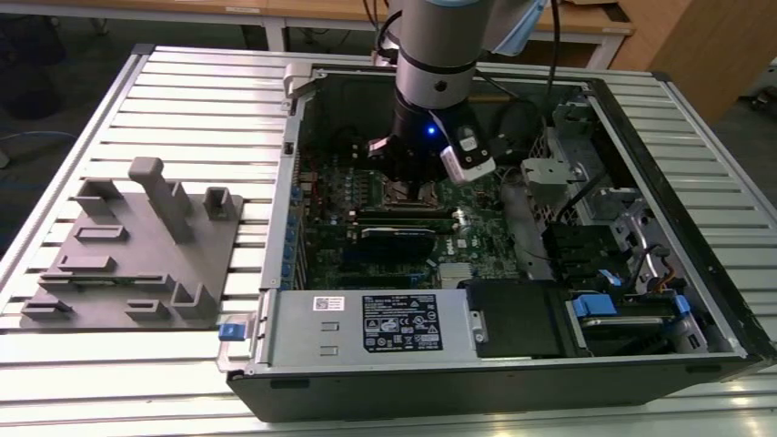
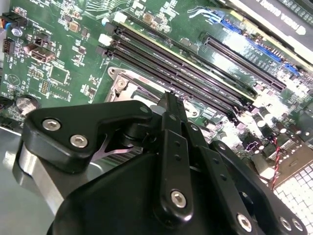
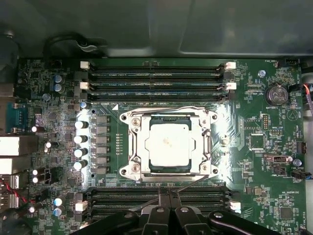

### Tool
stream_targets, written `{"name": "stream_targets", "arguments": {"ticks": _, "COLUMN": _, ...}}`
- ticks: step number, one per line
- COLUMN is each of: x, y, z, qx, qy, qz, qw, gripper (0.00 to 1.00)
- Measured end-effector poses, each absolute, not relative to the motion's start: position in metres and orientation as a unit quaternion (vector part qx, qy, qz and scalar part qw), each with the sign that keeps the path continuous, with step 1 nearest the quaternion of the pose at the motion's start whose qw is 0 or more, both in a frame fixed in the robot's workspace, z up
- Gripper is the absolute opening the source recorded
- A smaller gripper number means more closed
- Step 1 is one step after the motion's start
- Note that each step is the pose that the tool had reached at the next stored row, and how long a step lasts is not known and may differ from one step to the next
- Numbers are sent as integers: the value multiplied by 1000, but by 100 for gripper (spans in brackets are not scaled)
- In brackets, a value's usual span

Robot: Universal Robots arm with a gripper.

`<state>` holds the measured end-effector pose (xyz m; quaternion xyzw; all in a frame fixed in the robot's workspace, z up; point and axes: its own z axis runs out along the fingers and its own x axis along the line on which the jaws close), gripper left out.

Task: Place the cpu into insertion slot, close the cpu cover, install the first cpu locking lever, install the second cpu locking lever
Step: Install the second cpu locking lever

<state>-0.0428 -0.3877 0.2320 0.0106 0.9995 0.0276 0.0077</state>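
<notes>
The cpu (image 3: 168, 144), a square chip with a silver-grey top, lies in the insertion slot, whose dark rim (image 3: 168, 170) shows along one edge. The silver cpu cover (image 3: 138, 147) lies flat around the chip. One thin wire locking lever (image 3: 171, 108) runs along the socket's far side. A second lever (image 3: 193, 184) slants past my gripper (image 3: 168, 195), whose fingers are together just beside the socket. In the exterior view my gripper (image 1: 419, 187) hangs low over the socket inside the case. The second wrist view shows the closed fingertips (image 2: 169, 100) by the cover's corner (image 2: 122, 85).
Long black memory slots (image 3: 156, 73) flank the socket on both sides. A black card (image 1: 398, 235) sits further down the board. The open computer case (image 1: 486, 364) walls in the board, with cables and drive bays at the exterior view's right. A grey fixture plate (image 1: 134, 255) lies at its left.
</notes>
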Motion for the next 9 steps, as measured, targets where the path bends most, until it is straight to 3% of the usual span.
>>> {"name": "stream_targets", "arguments": {"ticks": 9, "x": -47, "y": -388, "z": 231, "qx": 11, "qy": 1000, "qz": 27, "qw": 8, "gripper": 10}}
